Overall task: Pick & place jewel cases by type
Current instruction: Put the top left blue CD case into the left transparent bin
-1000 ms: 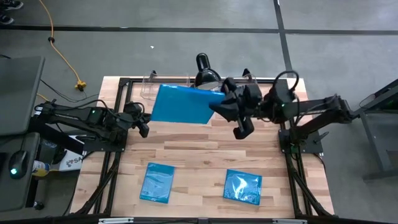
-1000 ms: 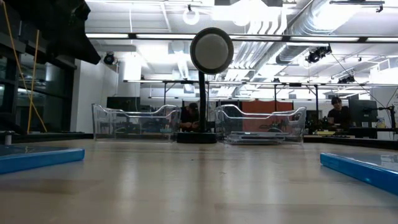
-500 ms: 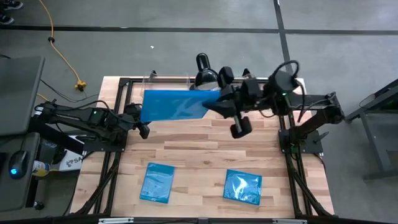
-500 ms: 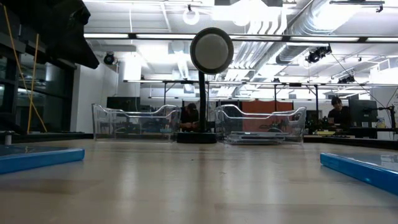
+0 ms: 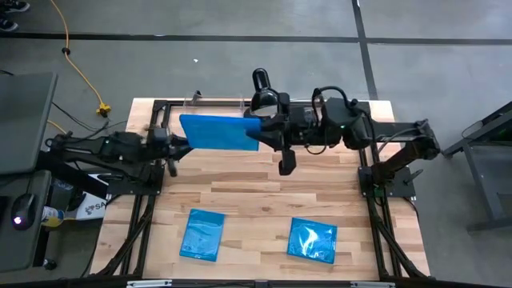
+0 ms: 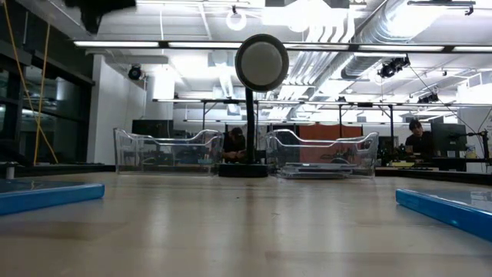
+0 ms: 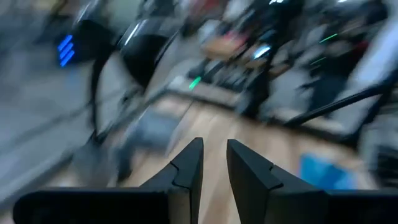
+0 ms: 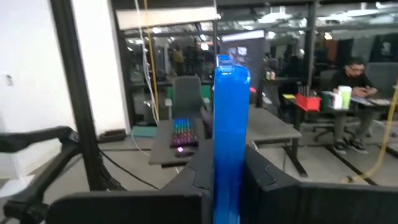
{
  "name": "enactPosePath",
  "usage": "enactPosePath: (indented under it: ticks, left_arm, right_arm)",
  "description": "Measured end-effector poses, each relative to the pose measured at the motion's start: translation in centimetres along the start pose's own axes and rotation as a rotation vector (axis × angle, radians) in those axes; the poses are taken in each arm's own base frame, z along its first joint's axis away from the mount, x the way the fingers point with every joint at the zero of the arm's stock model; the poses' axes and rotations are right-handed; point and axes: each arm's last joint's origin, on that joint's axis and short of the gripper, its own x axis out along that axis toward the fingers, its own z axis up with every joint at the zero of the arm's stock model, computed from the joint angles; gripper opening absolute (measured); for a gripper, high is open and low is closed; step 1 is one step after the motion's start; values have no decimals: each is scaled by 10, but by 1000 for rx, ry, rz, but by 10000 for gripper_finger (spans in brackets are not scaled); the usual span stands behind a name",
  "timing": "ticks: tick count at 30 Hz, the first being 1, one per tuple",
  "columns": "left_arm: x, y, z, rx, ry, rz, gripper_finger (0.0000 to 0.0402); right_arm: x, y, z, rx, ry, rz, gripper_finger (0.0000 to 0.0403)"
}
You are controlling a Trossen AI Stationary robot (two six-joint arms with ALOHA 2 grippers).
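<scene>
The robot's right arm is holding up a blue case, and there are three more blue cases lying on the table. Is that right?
Not quite. Only two blue cases lie on the table, one nearer the left arm's side and one nearer the right's, as the high view shows. The right gripper does hold a blue case up, clamped at its edge.

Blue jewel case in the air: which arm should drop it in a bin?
Left, probably: it is rising to take the case from the right arm. The right end effector is shut on the blue jewel case, held by the clear bins. The left end effector holds nothing.
</scene>
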Motion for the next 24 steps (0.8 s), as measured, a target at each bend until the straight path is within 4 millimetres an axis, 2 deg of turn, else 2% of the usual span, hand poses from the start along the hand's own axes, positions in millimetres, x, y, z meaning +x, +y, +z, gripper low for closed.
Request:
enactPosePath:
  ticks: [6,9,17,24]
  left_arm:
    - [-19,-4,25,75,-255,-290,72]
    - [-24,-5,32,82,-327,-364,72]
    - [-25,-2,36,78,-375,-262,72]
    - [-26,-3,36,107,-377,-295,72]
  right_arm:
    - [0,-1,-4,-3,43,-40,17]
    - [2,-2,-8,-6,66,-48,17]
    - [27,-2,-38,21,139,-23,17]
    - [31,-1,-38,43,113,0,17]
